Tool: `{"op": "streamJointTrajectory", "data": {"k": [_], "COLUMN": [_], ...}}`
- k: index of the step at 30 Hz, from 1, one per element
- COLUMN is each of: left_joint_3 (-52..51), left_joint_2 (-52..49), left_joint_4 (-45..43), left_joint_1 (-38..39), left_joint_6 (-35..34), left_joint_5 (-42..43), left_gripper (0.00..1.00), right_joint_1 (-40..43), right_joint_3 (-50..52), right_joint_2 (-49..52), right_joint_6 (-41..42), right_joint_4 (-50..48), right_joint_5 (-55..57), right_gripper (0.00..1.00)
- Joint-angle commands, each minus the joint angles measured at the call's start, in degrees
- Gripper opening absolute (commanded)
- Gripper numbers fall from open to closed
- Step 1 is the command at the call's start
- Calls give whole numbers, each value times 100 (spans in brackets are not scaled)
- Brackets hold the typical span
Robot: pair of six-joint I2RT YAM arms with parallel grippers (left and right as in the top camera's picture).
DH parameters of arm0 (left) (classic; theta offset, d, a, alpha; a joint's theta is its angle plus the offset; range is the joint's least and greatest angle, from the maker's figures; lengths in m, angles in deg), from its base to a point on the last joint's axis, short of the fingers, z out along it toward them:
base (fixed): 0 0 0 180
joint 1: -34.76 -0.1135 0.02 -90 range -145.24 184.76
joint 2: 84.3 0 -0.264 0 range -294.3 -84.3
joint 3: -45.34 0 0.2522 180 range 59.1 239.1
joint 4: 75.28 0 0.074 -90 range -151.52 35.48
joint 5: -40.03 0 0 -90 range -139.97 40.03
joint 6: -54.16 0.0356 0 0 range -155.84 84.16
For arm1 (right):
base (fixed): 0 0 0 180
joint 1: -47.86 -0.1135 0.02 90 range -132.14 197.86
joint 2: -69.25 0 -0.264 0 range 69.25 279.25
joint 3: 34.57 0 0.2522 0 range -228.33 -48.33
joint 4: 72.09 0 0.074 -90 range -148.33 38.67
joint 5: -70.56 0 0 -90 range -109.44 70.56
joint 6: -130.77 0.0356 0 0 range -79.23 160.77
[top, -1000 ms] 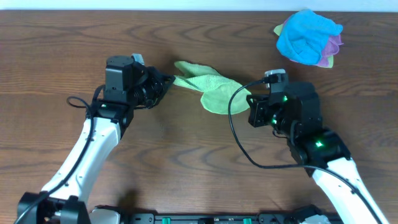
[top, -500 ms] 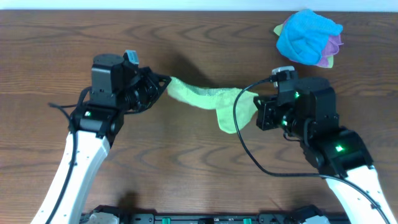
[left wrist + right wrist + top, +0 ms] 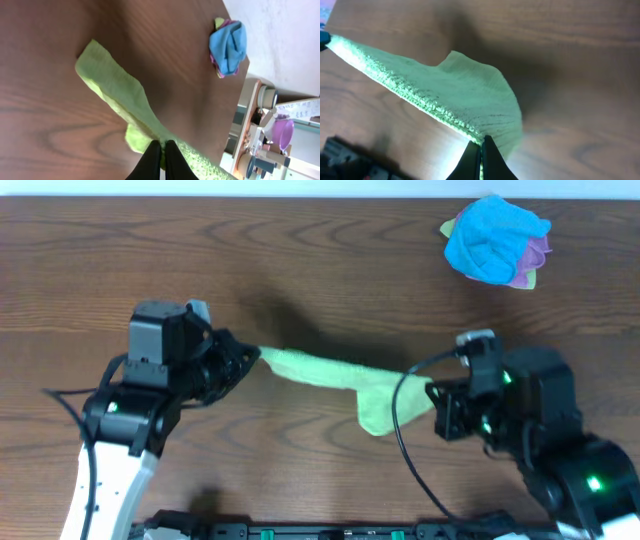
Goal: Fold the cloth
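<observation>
Your left gripper (image 3: pixel 256 356) is clamped on one corner of the cloth (image 3: pixel 320 370), and your right gripper (image 3: pixel 430 388) is pinched shut on the opposite end. The cloth hangs stretched between them over the middle of the worktop (image 3: pixel 300 260), with a loose flap drooping near the right end. Before laying it down, you likely need even tension and level corners, so the flap spreads flat rather than bunching.

My left gripper (image 3: pixel 252 356) has moved toward the lower left of the frame, and my right gripper (image 3: pixel 428 393) toward the lower right. Between them the lime-green cloth (image 3: pixel 320 370), slacker a second ago, is now drawn into a long band, lower in frame.
</observation>
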State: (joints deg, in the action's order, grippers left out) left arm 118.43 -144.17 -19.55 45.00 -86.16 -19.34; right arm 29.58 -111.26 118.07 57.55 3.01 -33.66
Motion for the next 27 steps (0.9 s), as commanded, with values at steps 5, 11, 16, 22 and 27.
{"op": "streamJointTrajectory", "data": {"k": [5, 11, 16, 22, 27], "left_joint_3": [140, 138, 20, -933, -2033], "left_joint_2": [695, 826, 608, 485, 490], "left_joint_4": [828, 942, 1290, 533, -1156], "left_joint_1": [-2, 42, 219, 603, 717], "left_joint_6": [-122, -258, -356, -1401, -2385], "left_joint_5": [-168, -306, -466, -37, 754], "left_gripper": [6, 6, 28, 74, 77], "right_joint_1": [-22, -22, -22, -22, -22], "right_joint_3": [-391, -417, -417, -417, -413], "right_joint_2": [-293, -214, 37, 280, 516], "right_joint_6": [424, 461, 372, 125, 7], "right_joint_4": [938, 758, 518, 348, -55], "right_joint_5": [-173, -267, -245, -13, 221], "right_gripper": [1, 1, 1, 1, 1]}}
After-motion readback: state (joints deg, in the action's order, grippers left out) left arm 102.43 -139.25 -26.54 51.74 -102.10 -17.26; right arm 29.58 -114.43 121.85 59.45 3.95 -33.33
